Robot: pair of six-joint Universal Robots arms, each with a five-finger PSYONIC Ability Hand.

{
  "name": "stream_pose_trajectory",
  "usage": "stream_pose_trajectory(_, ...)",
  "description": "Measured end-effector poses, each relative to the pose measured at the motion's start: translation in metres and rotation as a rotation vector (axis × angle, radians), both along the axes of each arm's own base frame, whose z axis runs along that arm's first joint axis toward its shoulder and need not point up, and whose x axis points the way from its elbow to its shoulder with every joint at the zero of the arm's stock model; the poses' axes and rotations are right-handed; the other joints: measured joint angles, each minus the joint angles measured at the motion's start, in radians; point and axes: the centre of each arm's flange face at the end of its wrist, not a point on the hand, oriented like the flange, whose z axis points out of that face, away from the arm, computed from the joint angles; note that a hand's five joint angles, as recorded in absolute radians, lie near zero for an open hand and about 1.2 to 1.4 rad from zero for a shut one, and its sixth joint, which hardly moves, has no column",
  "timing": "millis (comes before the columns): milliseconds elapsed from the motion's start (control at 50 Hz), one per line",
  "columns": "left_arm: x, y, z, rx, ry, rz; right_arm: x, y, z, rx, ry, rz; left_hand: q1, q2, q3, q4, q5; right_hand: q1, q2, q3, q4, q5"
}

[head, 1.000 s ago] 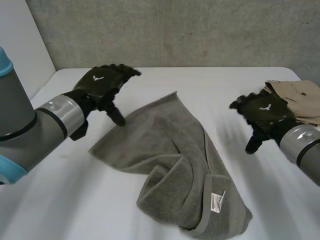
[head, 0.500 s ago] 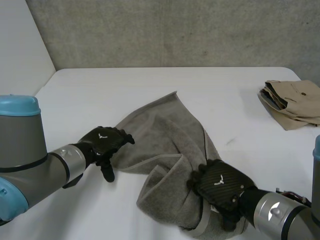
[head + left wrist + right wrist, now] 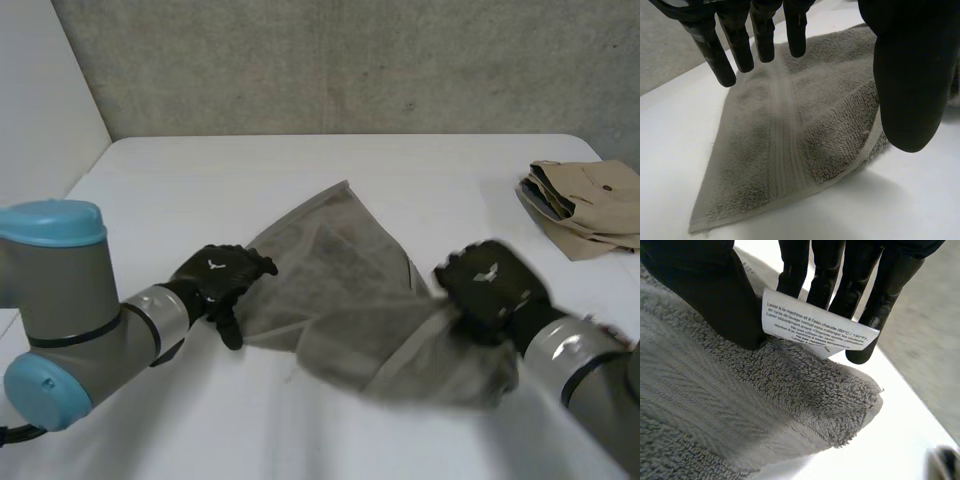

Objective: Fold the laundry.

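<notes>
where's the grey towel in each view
Head view: grey towel mid-table, between left hand and right hand.
Left wrist view: towel lying under the left hand's fingers.
Right wrist view: towel pinched by the right hand, white care label at its fingers.
Shared landmark: the white table.

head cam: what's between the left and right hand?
The grey towel spans that stretch in the head view. The left hand is open at one edge; the right hand pinches the corner by the care label, per the right wrist view.
</notes>
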Motion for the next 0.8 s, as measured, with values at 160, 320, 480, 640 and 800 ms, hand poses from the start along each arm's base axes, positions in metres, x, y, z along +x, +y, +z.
stream_pose_trajectory(160,-0.007,-0.002,-0.009,0.000,-0.029,0.013,-0.029,-0.042,0.001,0.023,-0.062,-0.166,0.000,0.000,0.000,0.000,0.000,0.000,0.000,0.000,0.000,0.010)
stream_pose_trajectory(320,-0.013,-0.005,-0.017,0.002,-0.063,0.037,-0.041,-0.055,-0.004,0.032,-0.057,-0.216,0.000,0.011,0.015,0.011,0.013,0.000,0.000,0.000,0.000,0.010)
stream_pose_trajectory(480,-0.017,-0.001,-0.017,-0.002,-0.066,0.023,-0.046,-0.063,-0.006,0.026,-0.064,-0.239,0.019,0.029,0.033,0.026,0.031,0.000,0.000,0.000,0.000,0.010)
stream_pose_trajectory(640,-0.019,-0.003,-0.018,-0.013,-0.065,0.013,-0.050,-0.076,-0.012,0.027,-0.060,-0.266,0.089,0.087,0.093,0.087,0.092,0.000,0.000,0.000,0.000,0.010)
stream_pose_trajectory(800,-0.022,-0.008,-0.029,0.003,-0.074,0.012,-0.050,-0.077,-0.016,0.040,-0.057,-0.271,0.094,0.098,0.099,0.095,0.103,0.000,0.000,0.000,0.000,0.010)
